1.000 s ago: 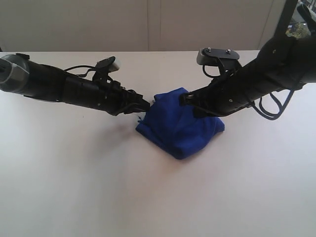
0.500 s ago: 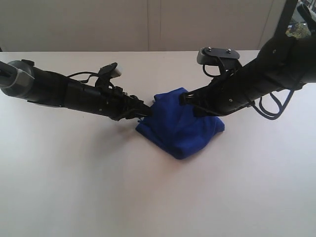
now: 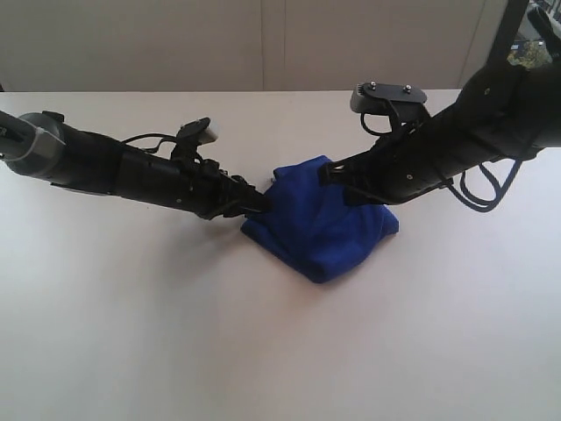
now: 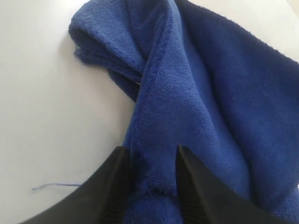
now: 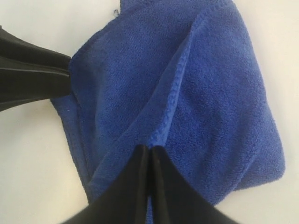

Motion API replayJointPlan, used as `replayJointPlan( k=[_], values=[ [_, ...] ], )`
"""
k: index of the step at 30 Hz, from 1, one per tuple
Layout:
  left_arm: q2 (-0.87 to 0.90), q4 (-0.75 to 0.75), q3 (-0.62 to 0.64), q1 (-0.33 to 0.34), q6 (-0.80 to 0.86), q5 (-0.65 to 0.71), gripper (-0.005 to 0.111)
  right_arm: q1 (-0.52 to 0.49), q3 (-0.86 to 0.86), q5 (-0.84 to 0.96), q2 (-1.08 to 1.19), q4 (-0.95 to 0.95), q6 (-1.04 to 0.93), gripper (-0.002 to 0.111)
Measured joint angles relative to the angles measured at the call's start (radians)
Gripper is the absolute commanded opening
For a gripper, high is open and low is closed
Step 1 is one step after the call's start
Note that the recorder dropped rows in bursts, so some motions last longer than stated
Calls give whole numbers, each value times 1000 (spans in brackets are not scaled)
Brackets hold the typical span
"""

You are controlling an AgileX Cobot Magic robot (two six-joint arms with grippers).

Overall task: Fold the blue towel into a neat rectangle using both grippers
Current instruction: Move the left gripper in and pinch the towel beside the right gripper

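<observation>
One towel (image 3: 320, 232) is seen on the table (image 3: 131, 333), near its middle, with two grippers at it and one loose thread (image 4: 51, 186) lying just beside it. No other things are seen.

The towel is already doubled over into a small, thick bundle, but no neat rectangle has been made: its layers are bunched, the hems are twisted, and it is peaked upward on its right side.

The left gripper (image 3: 261, 203) is set at the towel's left edge, its jaws apart and astride a ridge of cloth, not closed on it. The right gripper (image 3: 326, 175) is at the towel's raised right side, its jaws pressed together; a hem runs into the tips, so a thin layer is judged to be pinched there.

Flattening, squaring the edges and probably a last fold are judged to be left.
</observation>
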Motion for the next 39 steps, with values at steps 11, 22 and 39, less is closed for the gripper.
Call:
replayJointPlan(
  k=[11, 22, 39],
  values=[
    [0, -21, 0, 0, 19, 16, 31, 0, 0, 0, 0, 0, 0, 0],
    [36, -28, -3, -1, 40, 50, 12, 0, 0, 0, 0, 0, 0, 0],
    [4, -32, -51, -1, 60, 18, 0, 0, 0, 0, 0, 0, 0, 0]
  ],
)
